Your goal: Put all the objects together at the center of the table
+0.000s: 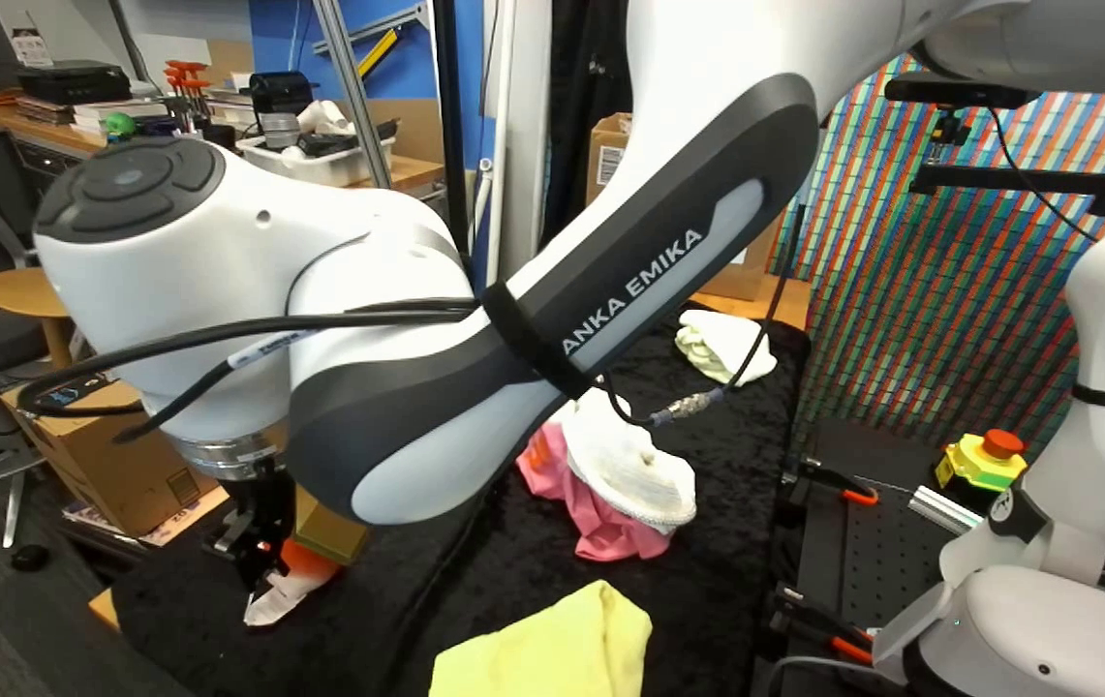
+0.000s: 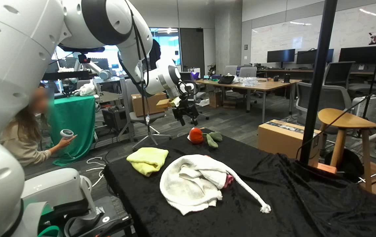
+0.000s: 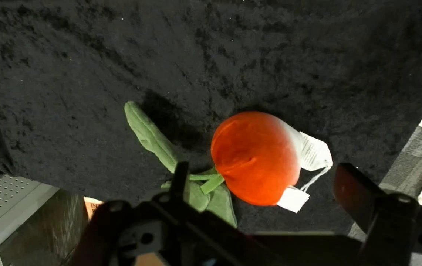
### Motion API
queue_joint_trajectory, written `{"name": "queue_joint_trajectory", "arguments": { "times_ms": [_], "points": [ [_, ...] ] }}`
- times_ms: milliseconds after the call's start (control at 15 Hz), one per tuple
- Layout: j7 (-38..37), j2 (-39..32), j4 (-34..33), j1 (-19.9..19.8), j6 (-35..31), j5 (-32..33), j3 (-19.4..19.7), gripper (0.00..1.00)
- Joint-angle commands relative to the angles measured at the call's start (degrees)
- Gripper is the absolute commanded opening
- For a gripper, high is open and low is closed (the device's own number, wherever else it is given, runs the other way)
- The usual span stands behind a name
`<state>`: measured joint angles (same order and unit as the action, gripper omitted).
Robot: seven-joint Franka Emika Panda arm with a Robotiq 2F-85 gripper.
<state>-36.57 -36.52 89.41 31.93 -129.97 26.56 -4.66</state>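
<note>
Pincer [image 2: 188, 121], jaws wide apart, above red-orange toy [image 3: 258, 159]

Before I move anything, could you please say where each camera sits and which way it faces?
In an exterior view: raised near the black-draped table, looking down across it; arm across the foreground.
In an exterior view: raised near the table, facing a wooden desk; arm at left, gripper farther off.
Wrist view: above the red-orange toy, facing down; both fingers show.
Both exterior views share the yellow cloth and toy.

A stool [image 2: 347, 119] stands near a cardboard box [image 2: 281, 138].
</note>
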Motion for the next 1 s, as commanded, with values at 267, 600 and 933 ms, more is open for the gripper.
{"name": "queue_joint_trajectory", "arguments": {
  "times_ms": [267,600,933],
  "points": [
    [4.08,-1.56,-0.58,0.33,-3.79,-1.46,-0.51,1.00],
    [6.44,-3.45,-2.50,0.71,-4.12,-1.87,-0.17,1.00],
    [9.99,-6.71,-6.56,2.14,-2.14,-0.44,1.22,1.00]
  ]
}}
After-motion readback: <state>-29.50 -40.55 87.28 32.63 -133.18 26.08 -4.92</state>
